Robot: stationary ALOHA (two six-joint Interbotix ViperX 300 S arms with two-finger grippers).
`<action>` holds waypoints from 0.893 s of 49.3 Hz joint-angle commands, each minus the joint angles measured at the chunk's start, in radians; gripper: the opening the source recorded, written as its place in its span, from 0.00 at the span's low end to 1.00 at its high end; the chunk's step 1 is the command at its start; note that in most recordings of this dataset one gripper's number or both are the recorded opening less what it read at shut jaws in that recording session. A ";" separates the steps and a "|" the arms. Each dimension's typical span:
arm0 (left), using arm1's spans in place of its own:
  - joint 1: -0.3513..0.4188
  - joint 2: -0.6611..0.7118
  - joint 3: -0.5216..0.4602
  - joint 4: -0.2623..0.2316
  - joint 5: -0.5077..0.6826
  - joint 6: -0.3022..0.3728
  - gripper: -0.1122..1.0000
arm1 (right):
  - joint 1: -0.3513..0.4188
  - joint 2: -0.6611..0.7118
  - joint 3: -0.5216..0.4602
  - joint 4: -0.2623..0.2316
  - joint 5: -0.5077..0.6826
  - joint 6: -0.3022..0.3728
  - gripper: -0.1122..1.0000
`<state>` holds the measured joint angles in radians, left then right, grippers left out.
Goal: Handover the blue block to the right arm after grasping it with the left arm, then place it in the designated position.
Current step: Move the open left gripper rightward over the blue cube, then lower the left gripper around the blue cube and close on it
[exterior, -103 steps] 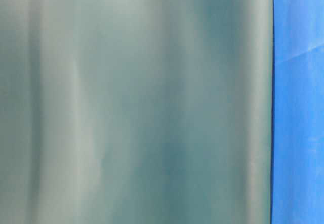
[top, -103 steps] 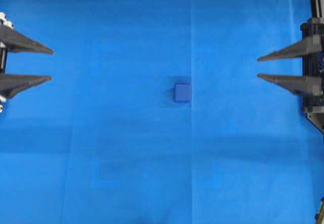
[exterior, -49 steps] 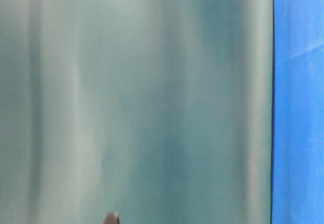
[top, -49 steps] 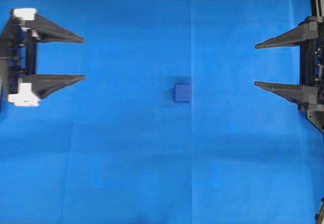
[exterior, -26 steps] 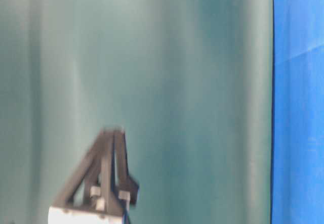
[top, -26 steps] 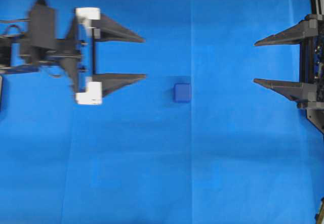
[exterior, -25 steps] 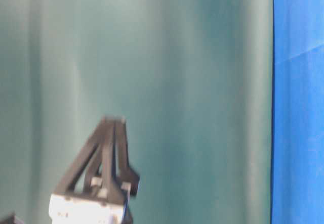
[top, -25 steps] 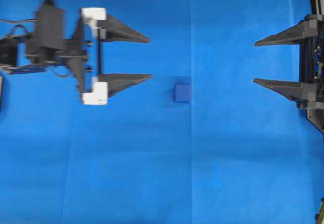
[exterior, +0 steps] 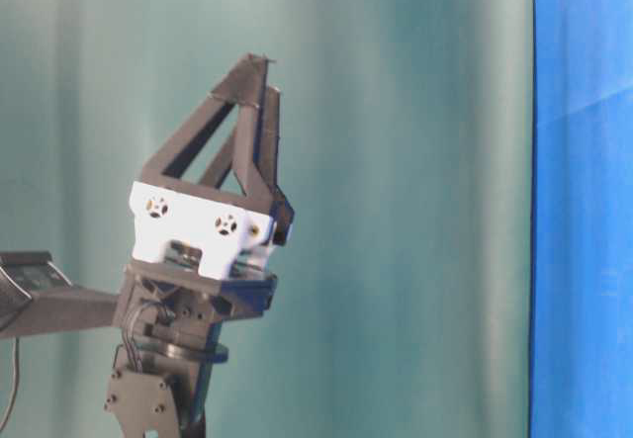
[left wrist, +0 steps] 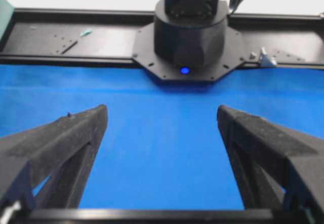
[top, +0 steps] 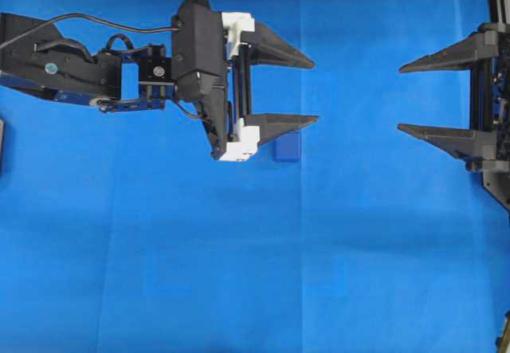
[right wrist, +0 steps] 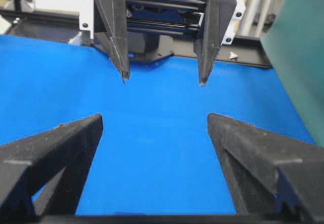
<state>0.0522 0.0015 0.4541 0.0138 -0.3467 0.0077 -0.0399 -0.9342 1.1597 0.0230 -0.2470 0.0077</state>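
Blue block [top: 288,149], a small dark-blue cube on the blue cloth [top: 239,273] near the middle of the overhead view, now partly hidden beneath the lower finger of the left gripper [top: 313,90]. Over the last several seconds the left arm [top: 88,70] has swept in from the left edge of that view to reach over the cube; half a second ago its tips were short of it. Its jaws stand fully spread and hold nothing. The right gripper [top: 401,98], equally wide and empty, waits unmoved at the right edge. The approach appears far from complete; the grasp, judged from this, needs a descent and re-centring, since the cube lies under one finger rather than between both.
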 commanded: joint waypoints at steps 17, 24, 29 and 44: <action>-0.002 0.002 -0.084 0.005 0.212 -0.011 0.93 | -0.002 0.006 -0.026 0.003 -0.008 0.002 0.98; -0.002 0.025 -0.161 0.005 0.407 -0.009 0.93 | -0.002 0.008 -0.026 0.005 -0.006 0.002 0.98; -0.002 0.049 -0.212 0.005 0.517 -0.011 0.93 | -0.002 0.008 -0.026 0.011 -0.005 0.002 0.98; -0.021 0.120 -0.360 0.003 0.824 -0.002 0.93 | -0.002 0.008 -0.028 0.012 -0.002 0.002 0.98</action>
<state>0.0399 0.1289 0.1473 0.0153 0.4326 0.0046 -0.0399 -0.9342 1.1597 0.0322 -0.2454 0.0077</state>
